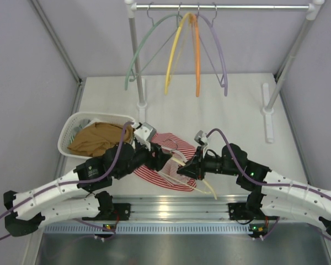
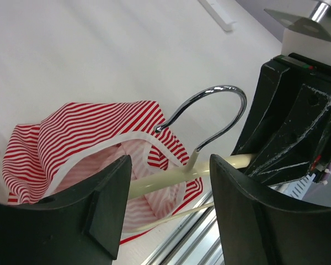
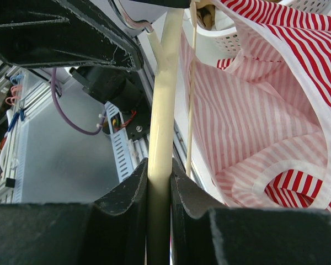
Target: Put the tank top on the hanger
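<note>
The red-and-white striped tank top (image 1: pixel 166 172) lies bunched on the table between my two grippers. It also shows in the left wrist view (image 2: pixel 71 135) and the right wrist view (image 3: pixel 254 105). The cream hanger (image 1: pixel 208 189) is held above it; its bar (image 2: pixel 160 181) and metal hook (image 2: pixel 223 94) show in the left wrist view. My right gripper (image 1: pixel 191 164) is shut on the hanger's bar (image 3: pixel 164 99), its jaws (image 3: pixel 159 185) pressed on both sides. My left gripper (image 1: pixel 164 159) is open, its jaws (image 2: pixel 170 168) wide on either side of the bar without touching it.
A white basket (image 1: pixel 71 126) holding a tan-brown garment (image 1: pixel 102 138) stands at the left, close to my left arm. A rack rail (image 1: pixel 237 7) at the back carries green, yellow, orange and purple hangers (image 1: pixel 197 55). A metal rail (image 1: pixel 176 207) runs along the front edge.
</note>
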